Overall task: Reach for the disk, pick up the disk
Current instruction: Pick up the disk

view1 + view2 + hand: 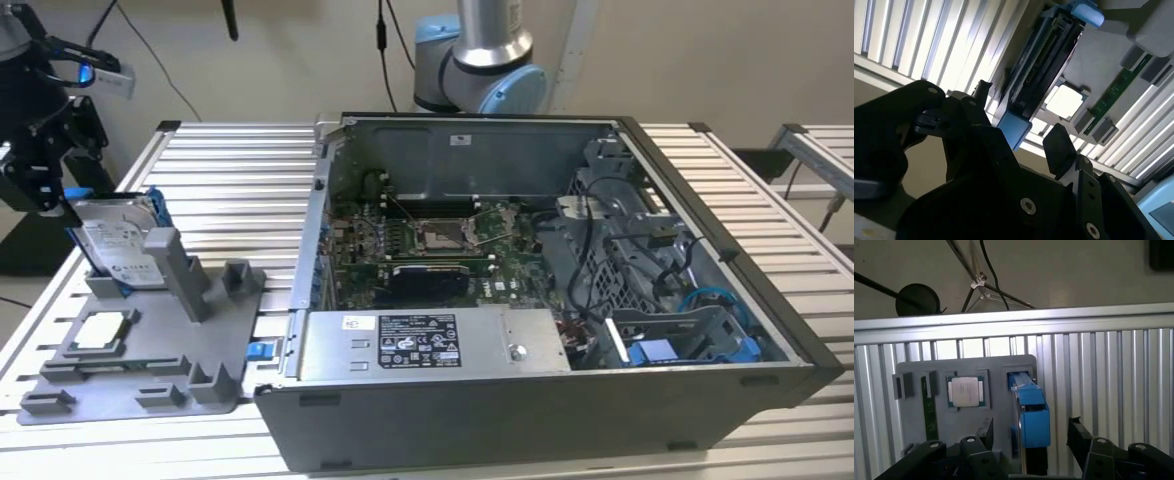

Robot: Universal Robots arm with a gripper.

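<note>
At the exterior view's left end of the ribbed aluminium table (pixel 240 170), the disk (pixel 114 243), a flat silver-metal hard drive with a white label in a bright blue plastic bracket, stood on edge. It sat in a slot of the grey plastic fixture plate (pixel 174 345), braced by a grey upright.

The black two-finger gripper (pixel 1031 434) hung directly over the disk's upper edge. Its fingers (pixel 985 432) were spread, one on each flat side of the blue bracket end. A gap showed on both sides in both wrist views, so there was no contact and nothing was held.

Nearby items:
- A small square silver chip (pixel 967 391) lay in its pocket just beside the disk slot.
- The open grey computer case (pixel 534 400) stood next to the plate.

Risks, as judged:
- The gaps looked unequal in the first wrist view. One finger could land first and tip the disk in its slot.
- Closing on the blue plastic alone might let it flex or slip. The pinch ought to bear on the metal faces.
- A lift that is not straight could bind the disk in the slot and drag the whole plate, upsetting the chip.
- Descending too far would drive the fingertips into the plate.
</note>
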